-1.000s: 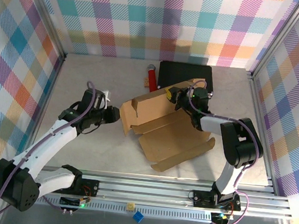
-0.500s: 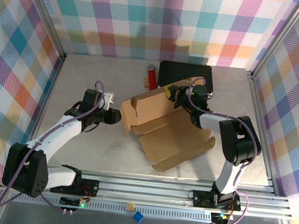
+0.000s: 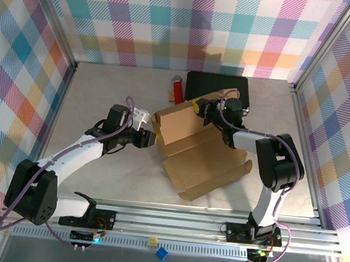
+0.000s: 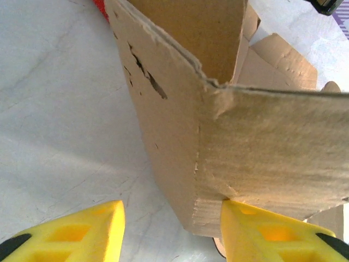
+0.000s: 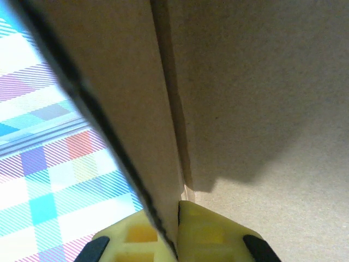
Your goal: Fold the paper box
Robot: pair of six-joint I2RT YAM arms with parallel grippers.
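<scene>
two hands share this: the right hand (image 5: 175,232) is clenched on the raised back wall of the plain brown corrugated cardboard box (image 3: 203,162), half-formed mid-bench (image 3: 96,97); the left hand (image 4: 172,232) is released, fingers (image 4: 262,232) well apart astride a side-wall corner, one touching it. the step looks like raising that wall; next, press it inward

Left pincer (image 3: 148,139) agape, right pincer (image 3: 203,113) clamped

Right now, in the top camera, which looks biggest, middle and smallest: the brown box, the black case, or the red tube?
1. paper box, spread open.
2. black case, partly hidden behind the box.
3. red tube, clearly smallest.
</scene>
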